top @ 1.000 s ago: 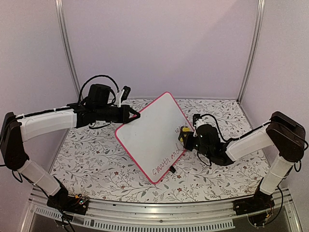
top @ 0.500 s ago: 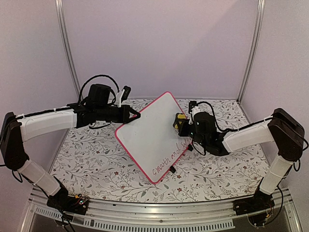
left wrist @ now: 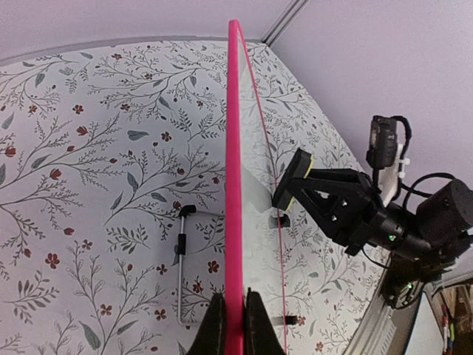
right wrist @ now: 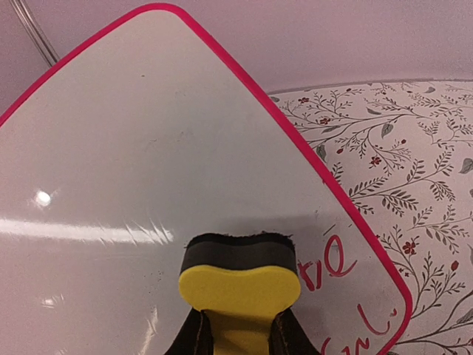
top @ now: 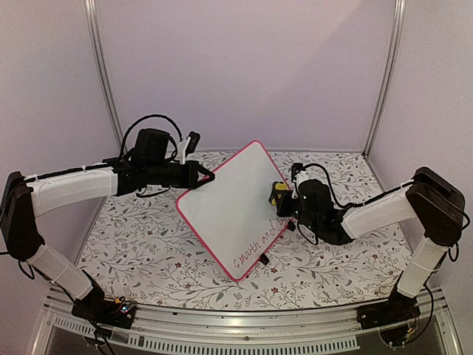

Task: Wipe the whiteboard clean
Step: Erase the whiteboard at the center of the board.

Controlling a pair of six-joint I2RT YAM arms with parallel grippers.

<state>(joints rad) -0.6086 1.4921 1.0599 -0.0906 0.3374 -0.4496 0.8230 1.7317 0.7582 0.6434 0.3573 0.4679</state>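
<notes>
pinching the seemingly light, stiff whiteboard (top: 222,211) by its pink edge, the left gripper (left wrist: 230,322) props it on edge just ahead of the right gripper (right wrist: 238,329), clamped on a yellow eraser (right wrist: 238,285) at its face.

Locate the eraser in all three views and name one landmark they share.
Top external: eraser right of centre, at the whiteboard's right edge.
Left wrist: right of centre, seen side-on, facing the whiteboard.
Right wrist: bottom centre, in front of the whiteboard's face.
Shared landmark: the whiteboard's pink frame.
</notes>
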